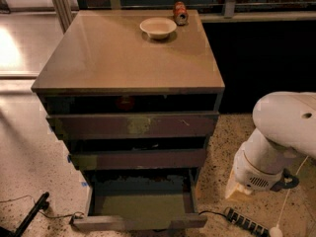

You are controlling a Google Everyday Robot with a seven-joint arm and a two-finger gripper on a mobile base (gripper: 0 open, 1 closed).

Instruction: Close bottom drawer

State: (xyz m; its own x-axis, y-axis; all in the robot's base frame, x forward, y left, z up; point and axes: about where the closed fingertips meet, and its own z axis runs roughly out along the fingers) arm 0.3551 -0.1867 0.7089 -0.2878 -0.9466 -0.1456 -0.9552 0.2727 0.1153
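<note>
Dim warm light; gripper (pixel 236 190) low right

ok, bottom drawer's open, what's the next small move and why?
Probably bring the tool leftward, round in front of the bottom drawer. The drawer stands pulled out, olive floor showing; the tool hangs low right of the cabinet, apart from the drawer front, so it cannot push yet.
</note>
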